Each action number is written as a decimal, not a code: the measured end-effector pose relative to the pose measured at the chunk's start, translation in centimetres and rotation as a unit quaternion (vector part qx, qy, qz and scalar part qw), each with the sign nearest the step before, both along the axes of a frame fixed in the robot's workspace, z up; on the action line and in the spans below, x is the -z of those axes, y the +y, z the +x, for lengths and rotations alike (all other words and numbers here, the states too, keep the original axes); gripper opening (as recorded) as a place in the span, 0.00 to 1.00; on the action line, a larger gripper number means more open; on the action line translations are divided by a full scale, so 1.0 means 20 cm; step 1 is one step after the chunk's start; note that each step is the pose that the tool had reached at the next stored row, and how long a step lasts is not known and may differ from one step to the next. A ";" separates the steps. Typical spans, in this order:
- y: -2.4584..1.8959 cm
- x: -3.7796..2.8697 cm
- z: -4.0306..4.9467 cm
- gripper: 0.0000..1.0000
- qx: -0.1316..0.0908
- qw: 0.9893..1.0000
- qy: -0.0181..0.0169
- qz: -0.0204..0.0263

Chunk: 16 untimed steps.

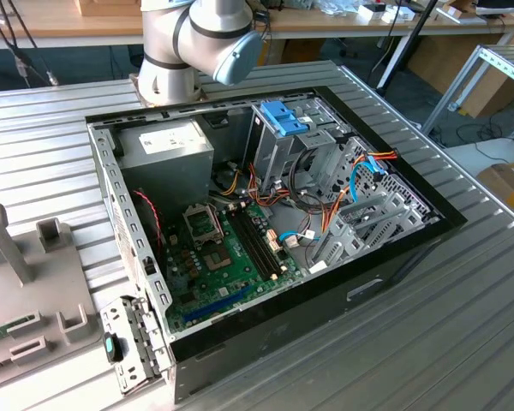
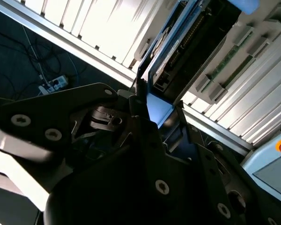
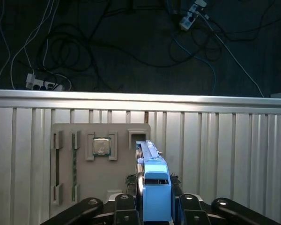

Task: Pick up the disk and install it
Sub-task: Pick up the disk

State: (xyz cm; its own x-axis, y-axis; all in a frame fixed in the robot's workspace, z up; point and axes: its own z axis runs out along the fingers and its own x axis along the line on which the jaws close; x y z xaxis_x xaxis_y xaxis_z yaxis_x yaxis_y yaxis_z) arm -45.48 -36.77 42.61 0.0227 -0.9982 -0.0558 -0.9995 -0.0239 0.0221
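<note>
Black pincer [image 3: 156, 204] around blue-railed disk [image 3: 152, 171]

Pale blue and black over ribbed silver

The disk [image 3: 153, 185] has a light-blue frame, the gripper [image 3: 157, 206] is matt black, the table [image 3: 234, 154] is silver-grey with even ribs, and the fixture plate [image 3: 103, 180] is plain grey. In the exterior view the black case [image 1: 283, 318] shows a green motherboard [image 1: 231, 257], a blue clip [image 1: 283, 118] and orange wires [image 1: 332, 208].
</note>
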 end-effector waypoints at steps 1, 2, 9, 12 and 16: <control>0.000 -0.041 0.000 0.36 0.000 1.000 0.000 0.000; 0.000 -0.072 0.000 0.36 0.000 1.000 0.000 0.000; 0.000 -0.258 0.000 0.36 0.000 1.000 -0.002 0.000; 0.000 -0.337 0.000 0.36 0.000 1.000 -0.002 0.000; 0.001 -0.384 0.000 0.36 0.000 1.000 -0.003 0.000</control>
State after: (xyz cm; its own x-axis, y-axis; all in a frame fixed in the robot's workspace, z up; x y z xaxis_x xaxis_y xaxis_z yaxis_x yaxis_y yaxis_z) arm -45.48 -36.76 50.29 0.0230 -0.9982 -0.0557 -0.9996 -0.0239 0.0157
